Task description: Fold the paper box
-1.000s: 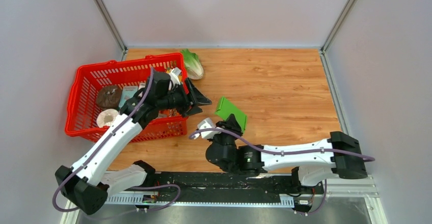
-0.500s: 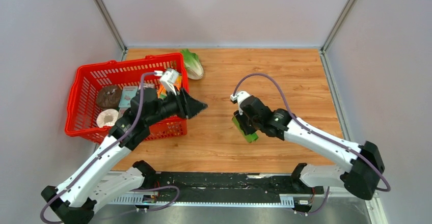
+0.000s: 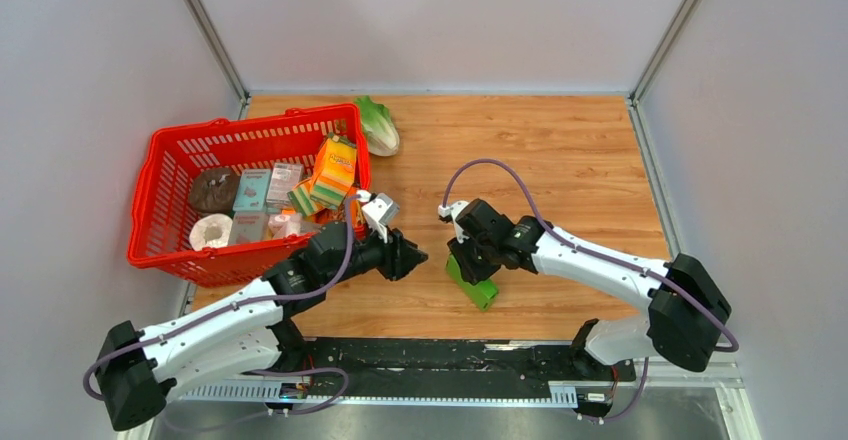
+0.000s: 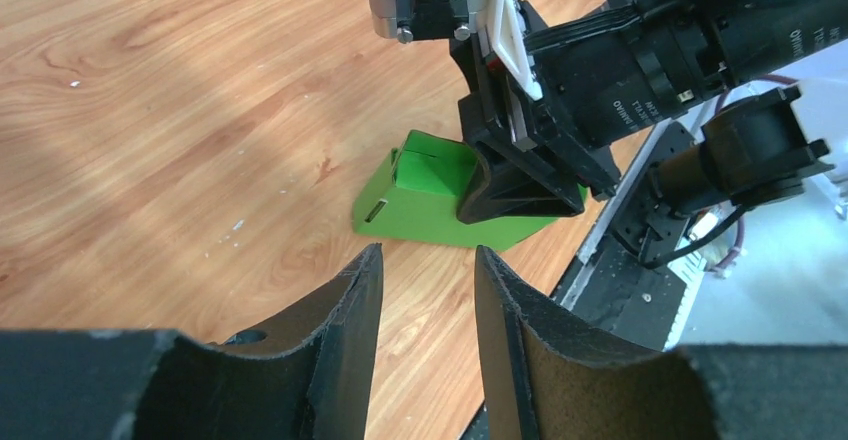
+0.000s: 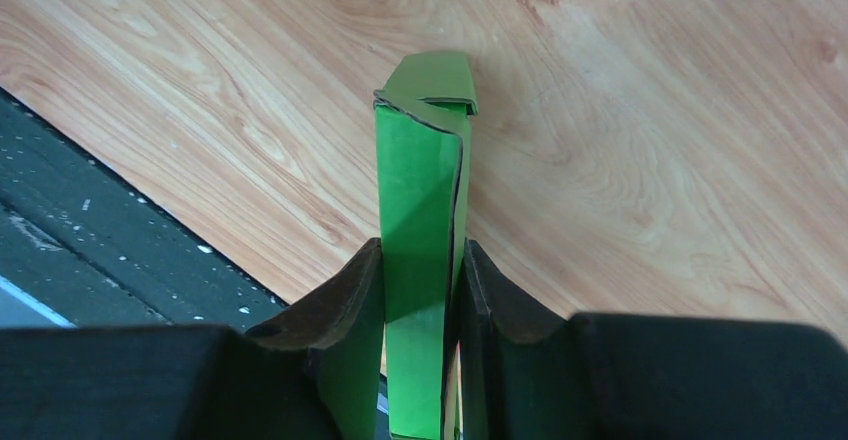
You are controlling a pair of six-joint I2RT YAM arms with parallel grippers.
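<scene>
You have one paper box, bright green and partly folded, just below the middle of the top view, low against the wooden table near its front edge. The right gripper is clamped on it: in the right wrist view the green card stands on edge between both fingers, with a bent flap at its far end. The left gripper sits just to the left of the box, apart from it, with its jaws parted by a moderate gap and nothing between them. Its own camera looks through that gap at the box.

There is one container, a red basket at the left of the top view. In it you can count one orange carton leaning at the right end, one brown round lump, one white roll, and several small packets too tightly packed to count. One lettuce lies on the table just beyond the basket's upper right corner.
</scene>
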